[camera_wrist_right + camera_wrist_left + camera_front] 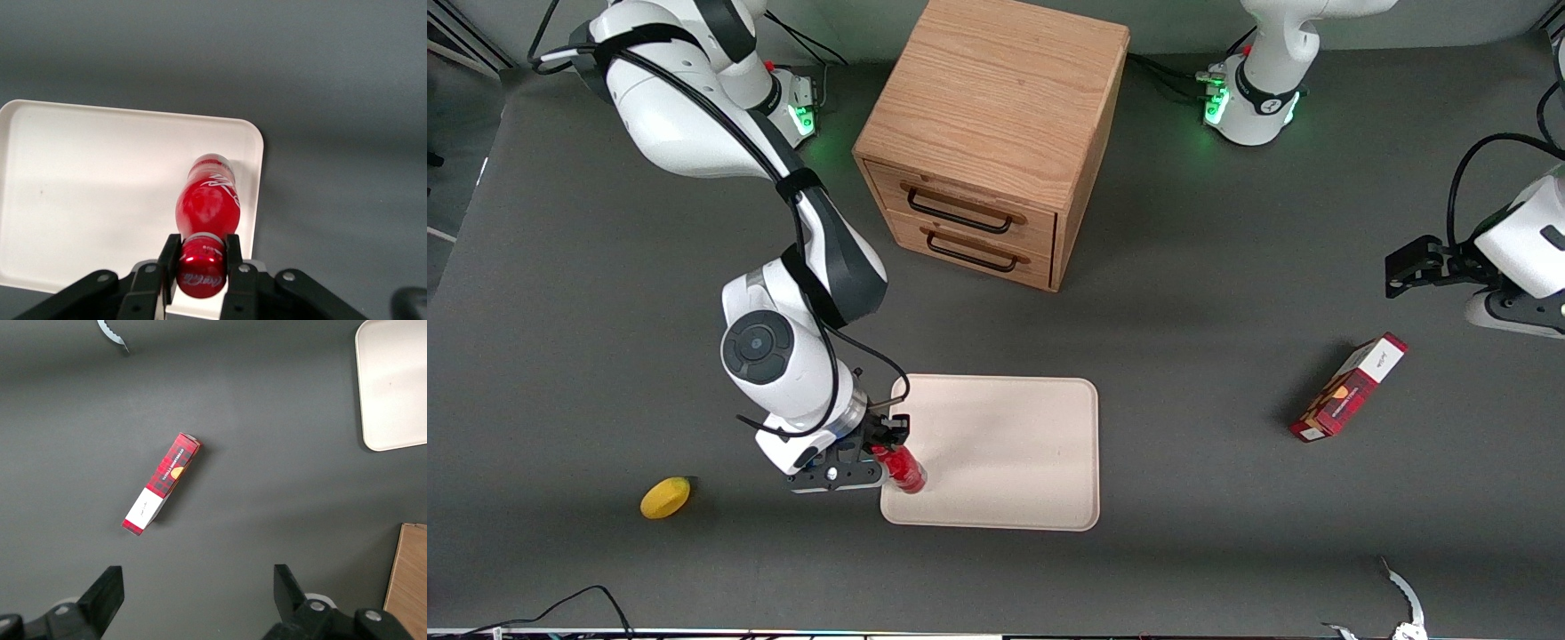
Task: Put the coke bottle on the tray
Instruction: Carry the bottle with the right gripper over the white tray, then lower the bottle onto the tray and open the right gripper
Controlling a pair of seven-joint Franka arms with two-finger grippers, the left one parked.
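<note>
Gripper (202, 257) clenched on coke bottle (208, 203) cap, wrist and front views show base over tray (100, 187)

The working arm (694, 116) has smooth white shells with dark grey bands at the joints. One joint carries a round grey cap (758, 341) with a small centre mark. Thin black cables run along the shells, tied by black straps, and one loops loose near the wrist. The base (796, 102) glows green. The pincer (882, 444) is black, with a flat body showing silver screws and two short black fingers (169, 257).
</note>
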